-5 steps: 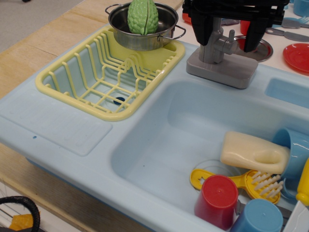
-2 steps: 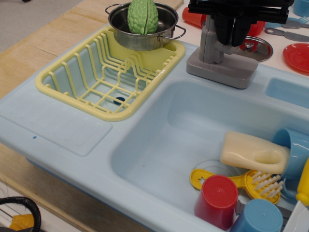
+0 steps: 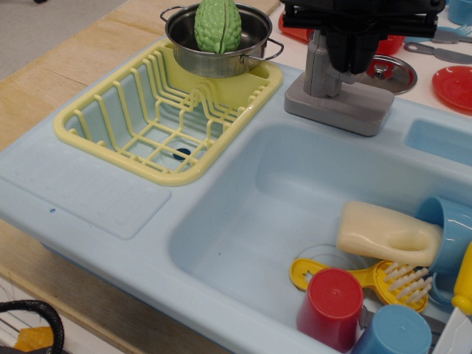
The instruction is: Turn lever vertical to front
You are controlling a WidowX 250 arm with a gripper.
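Observation:
The grey toy tap column (image 3: 318,68) stands on its flat grey base (image 3: 335,109) at the back rim of the light blue sink (image 3: 243,221). My black gripper (image 3: 352,53) hangs over the tap from above. Its fingers (image 3: 341,51) are drawn together just right of the column, where the lever sits. The lever itself is hidden behind the fingers, so I cannot see which way it points.
A yellow dish rack (image 3: 118,110) holds a steel pot (image 3: 193,46) with a green vegetable (image 3: 217,24). The sink's right corner holds a cream toy bottle, a yellow brush (image 3: 369,276), and red (image 3: 332,306) and blue cups (image 3: 392,330). A silver lid (image 3: 389,71) and a red plate (image 3: 453,87) lie behind the tap.
The gripper's fingers, wide open on either side of the tap one second ago, have closed together over the lever. The lever, then visible, is now covered.

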